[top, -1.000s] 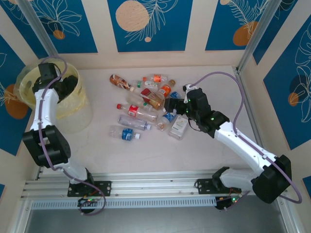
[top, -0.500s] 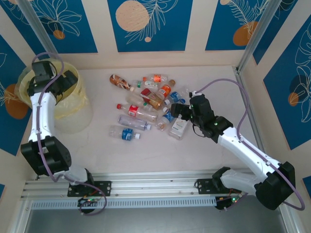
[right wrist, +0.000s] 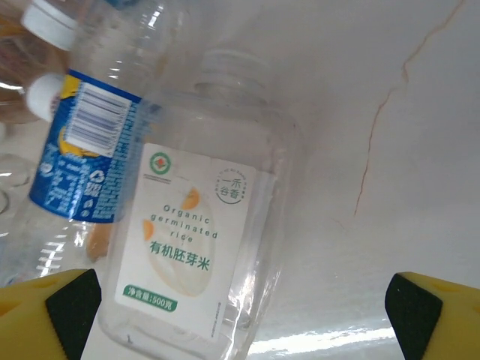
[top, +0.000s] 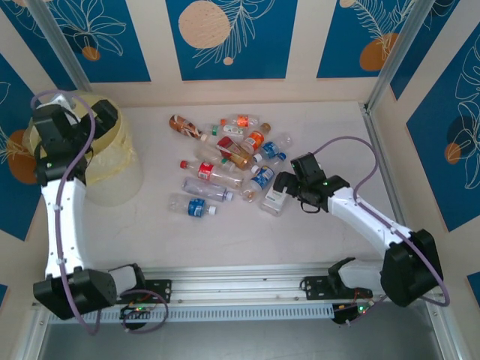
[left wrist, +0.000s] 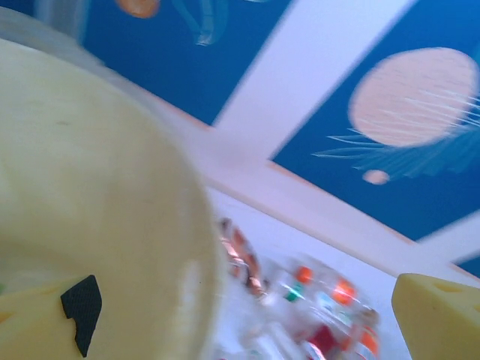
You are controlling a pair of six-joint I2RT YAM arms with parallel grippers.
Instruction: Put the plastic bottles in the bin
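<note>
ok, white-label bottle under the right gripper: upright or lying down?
Lying down. In the right wrist view the white-label bottle rests flat on the table, label facing up.

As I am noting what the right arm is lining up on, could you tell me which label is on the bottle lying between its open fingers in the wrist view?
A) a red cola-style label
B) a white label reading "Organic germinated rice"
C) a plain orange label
B: in the right wrist view, the clear bottle between the fingers of the open right gripper carries that white printed label.
</note>
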